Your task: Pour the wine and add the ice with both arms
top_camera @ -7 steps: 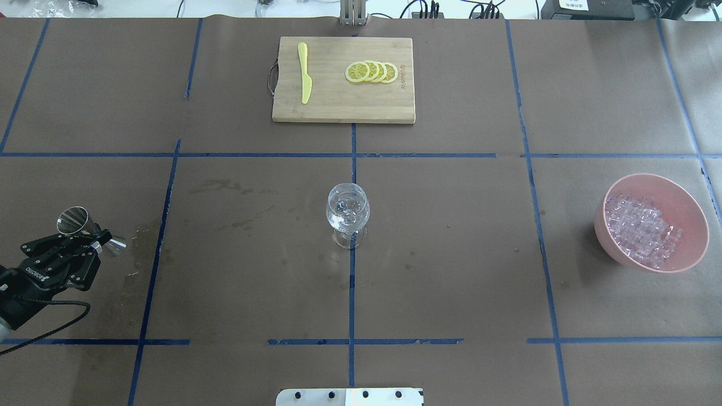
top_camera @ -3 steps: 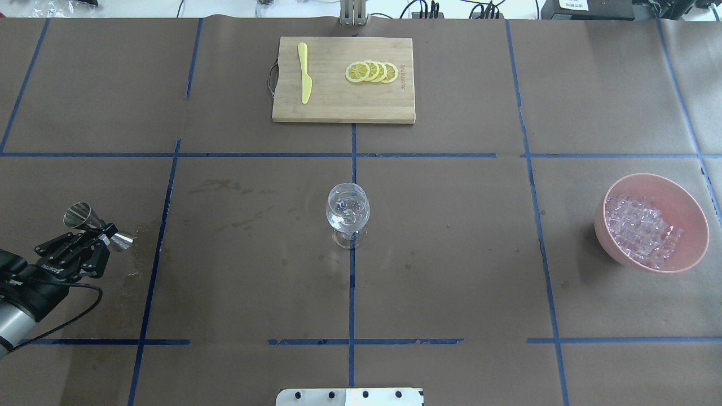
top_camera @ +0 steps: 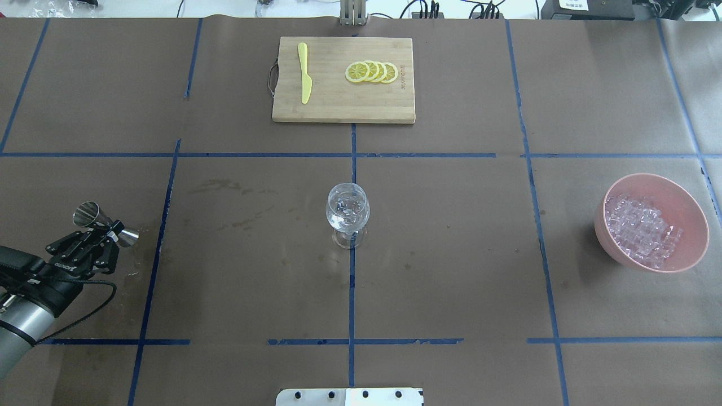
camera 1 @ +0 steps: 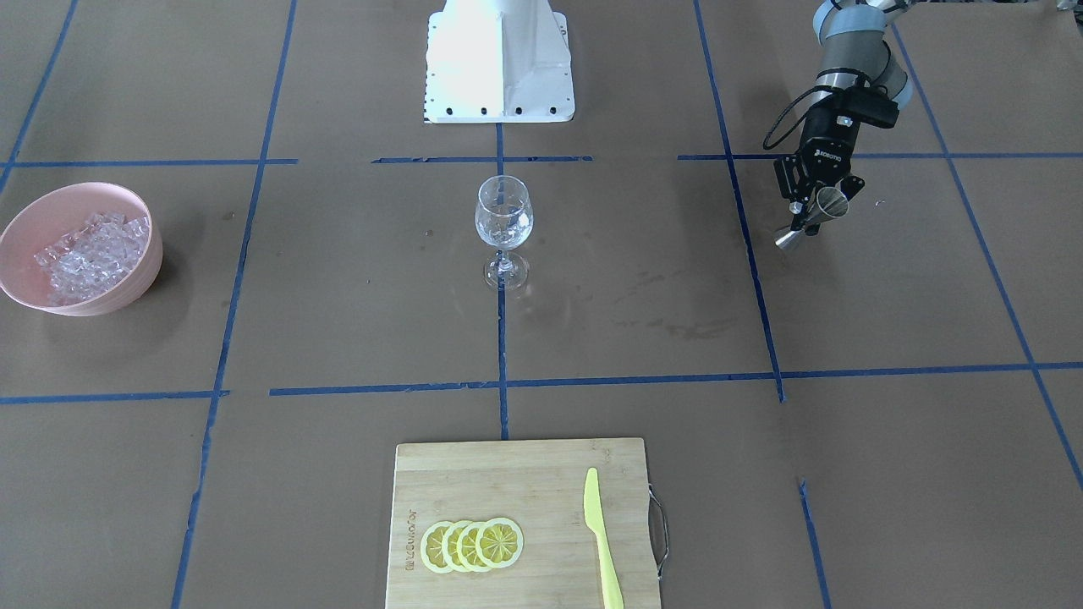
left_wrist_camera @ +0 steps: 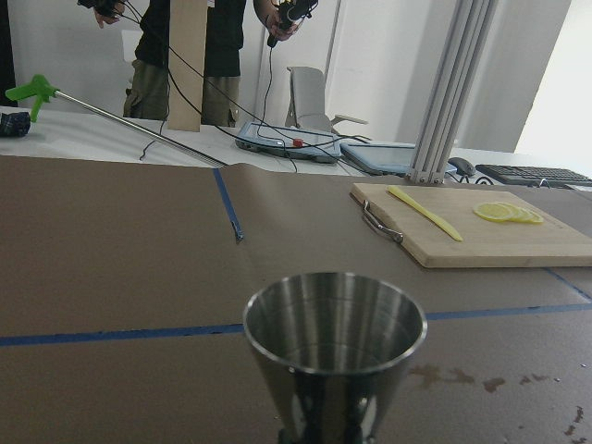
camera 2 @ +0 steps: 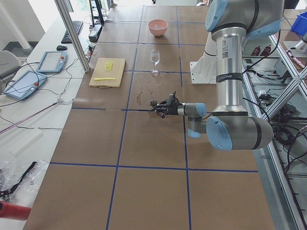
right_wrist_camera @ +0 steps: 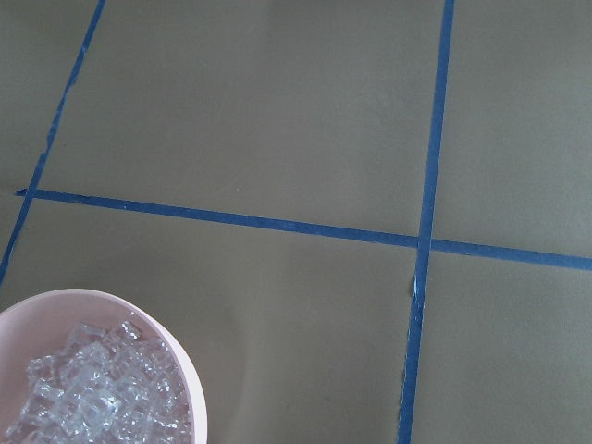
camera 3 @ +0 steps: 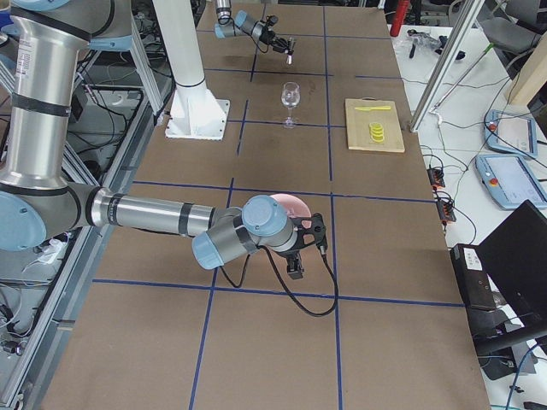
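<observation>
My left gripper (top_camera: pixel 106 229) is shut on a steel double-ended jigger (top_camera: pixel 107 225) and holds it tilted above the table's left side. It also shows in the front-facing view (camera 1: pixel 814 213). The jigger's empty cup (left_wrist_camera: pixel 335 342) stands at the bottom centre of the left wrist view. A clear wine glass (top_camera: pixel 348 214) stands upright at the table's centre. Ice (top_camera: pixel 640 228) is heaped in a pink bowl (top_camera: pixel 695 248) at the right. My right gripper (camera 3: pixel 299 252) shows only in the exterior right view, beside the bowl; it is open. The right wrist view shows the ice (right_wrist_camera: pixel 92 398) but no fingers.
A wooden cutting board (top_camera: pixel 343 107) at the far centre holds lemon slices (top_camera: pixel 372 72) and a yellow knife (top_camera: pixel 304 73). The white pedestal (camera 1: pixel 499 59) stands at the robot's side. Damp stains (top_camera: pixel 225 189) mark the paper between the jigger and the glass.
My left gripper with the jigger has moved a little to the right and lower toward the table. The glass and the bowl have not moved.
</observation>
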`<state>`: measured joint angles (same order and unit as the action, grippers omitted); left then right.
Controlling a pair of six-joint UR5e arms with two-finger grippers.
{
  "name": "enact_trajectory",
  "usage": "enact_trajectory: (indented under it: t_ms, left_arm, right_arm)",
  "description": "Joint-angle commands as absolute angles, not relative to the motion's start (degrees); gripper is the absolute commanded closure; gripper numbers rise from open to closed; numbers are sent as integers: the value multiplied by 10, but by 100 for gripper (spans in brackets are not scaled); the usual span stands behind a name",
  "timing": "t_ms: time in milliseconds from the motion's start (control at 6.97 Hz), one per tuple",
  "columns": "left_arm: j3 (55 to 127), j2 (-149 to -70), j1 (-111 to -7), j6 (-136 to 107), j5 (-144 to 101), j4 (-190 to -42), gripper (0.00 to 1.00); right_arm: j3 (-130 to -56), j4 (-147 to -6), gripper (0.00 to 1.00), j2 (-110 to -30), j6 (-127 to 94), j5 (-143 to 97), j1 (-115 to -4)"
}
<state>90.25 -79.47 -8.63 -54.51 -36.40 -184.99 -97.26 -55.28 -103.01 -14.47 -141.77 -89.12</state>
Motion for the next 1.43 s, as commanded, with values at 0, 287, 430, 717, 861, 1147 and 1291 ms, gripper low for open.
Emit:
enact_trajectory:
  t_ms: [0, 287, 430, 717, 861, 1147, 1291]
  left_arm:
    - [896, -806, -85, -534, -362, -1822, 100]
    - [896, -810, -83, -532, -363, -1808, 100]
    - [896, -812, -83, -523, -363, -1808, 100]
    - [891, -818, -83, -523, -362, -1808, 100]
    - [883, -829, -83, -524, -357, -1809, 100]
    - [871, -842, -80, -523, -339, -1809, 100]
    - [871, -842, -79, -523, -339, -1809, 99]
  right_arm:
    - [-973, -553, 0, -1030, -145, -1418, -891]
    - [-972, -554, 0, -1030, -144, -1418, -891]
    - [-971, -553, 0, -1030, -144, -1418, -891]
    - [-971, -554, 0, -1030, -144, -1418, -891]
    - [-971, -554, 0, -1030, -145, -1418, -891]
    - [-971, -554, 0, -1030, -144, -1417, -891]
    - [-971, -554, 0, -1030, -144, -1417, -891]
